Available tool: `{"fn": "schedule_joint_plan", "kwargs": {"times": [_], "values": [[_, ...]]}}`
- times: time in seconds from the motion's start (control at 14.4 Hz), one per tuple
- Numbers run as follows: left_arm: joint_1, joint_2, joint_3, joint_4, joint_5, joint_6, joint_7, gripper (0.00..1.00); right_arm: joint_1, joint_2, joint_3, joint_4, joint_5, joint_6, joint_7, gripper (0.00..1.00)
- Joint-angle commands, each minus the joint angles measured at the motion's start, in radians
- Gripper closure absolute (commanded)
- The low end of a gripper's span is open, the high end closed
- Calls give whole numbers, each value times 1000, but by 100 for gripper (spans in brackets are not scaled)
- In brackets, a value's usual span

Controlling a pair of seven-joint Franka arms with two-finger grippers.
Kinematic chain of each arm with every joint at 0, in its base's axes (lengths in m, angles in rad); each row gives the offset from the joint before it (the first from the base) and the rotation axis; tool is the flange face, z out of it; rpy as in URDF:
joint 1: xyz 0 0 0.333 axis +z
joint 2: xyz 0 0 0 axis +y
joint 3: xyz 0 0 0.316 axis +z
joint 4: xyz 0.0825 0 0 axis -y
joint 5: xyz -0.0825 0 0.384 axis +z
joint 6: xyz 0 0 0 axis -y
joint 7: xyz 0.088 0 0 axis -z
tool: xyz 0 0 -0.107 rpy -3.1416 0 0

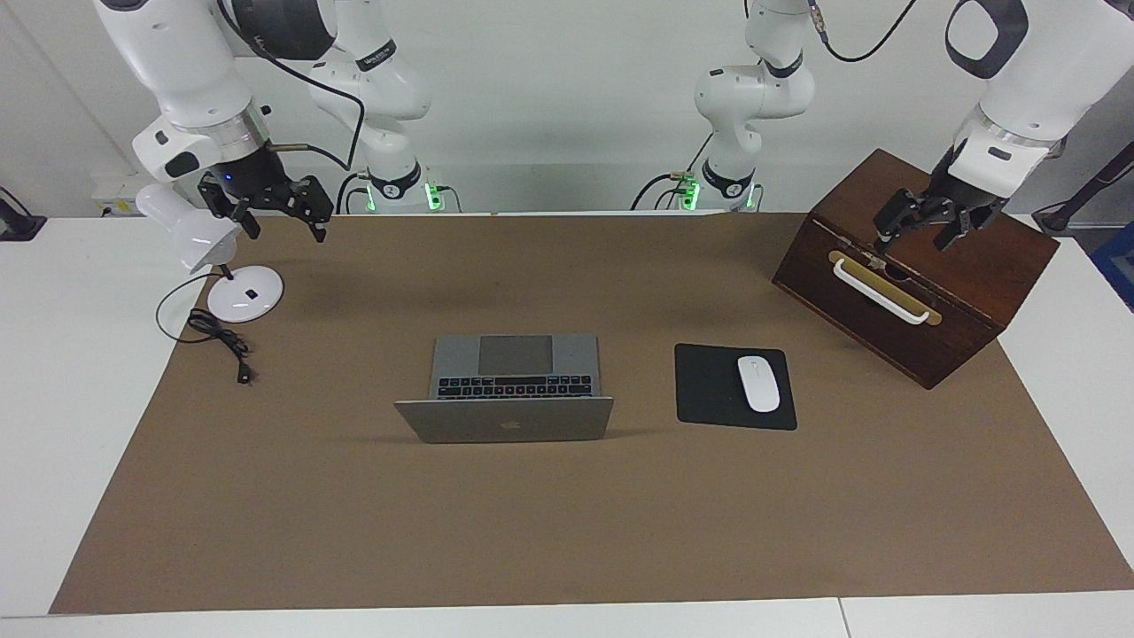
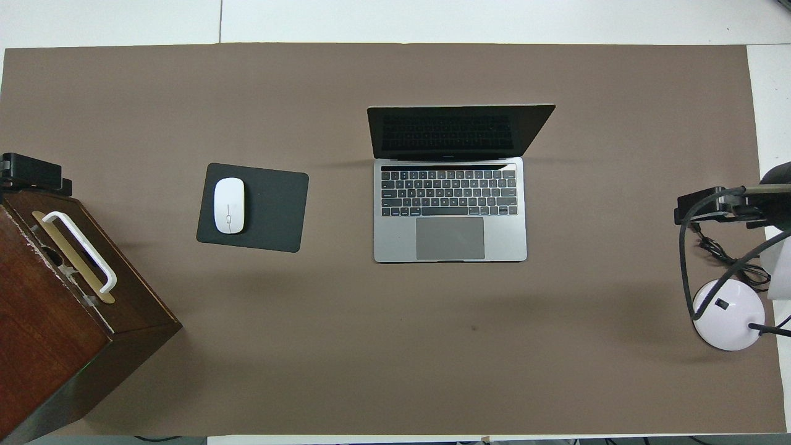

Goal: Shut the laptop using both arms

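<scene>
The silver-grey laptop (image 1: 505,390) stands open in the middle of the brown mat, its lid upright with the apple logo facing away from the robots. In the overhead view the laptop (image 2: 450,210) shows its dark screen, black keys and grey trackpad. My right gripper (image 1: 279,223) hangs open and empty in the air over the mat's edge beside the desk lamp; it also shows in the overhead view (image 2: 710,207). My left gripper (image 1: 917,232) hangs open and empty over the wooden box; its tip shows in the overhead view (image 2: 34,176). Both are well apart from the laptop.
A dark wooden box (image 1: 921,292) with a white handle stands at the left arm's end. A black mouse pad (image 1: 709,390) with a white mouse (image 1: 758,383) lies between the box and the laptop. A white desk lamp (image 1: 244,297) with a black cable stands at the right arm's end.
</scene>
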Motion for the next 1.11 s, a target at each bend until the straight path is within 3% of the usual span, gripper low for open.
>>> {"fn": "schedule_joint_plan", "kwargs": {"times": [0.0,0.9,1.04], "values": [[6,-9,-3,2,9,-8,-6,0,-12,-3,5,-4,-7,-13,-33,0],[8,-25,-3,-29,7,43,-10,0,-25,-3,3,-10,3,-9,-98,3],[9,-26,-3,-29,6,41,-9,0,-25,-3,3,-10,4,-7,-105,12]]}}
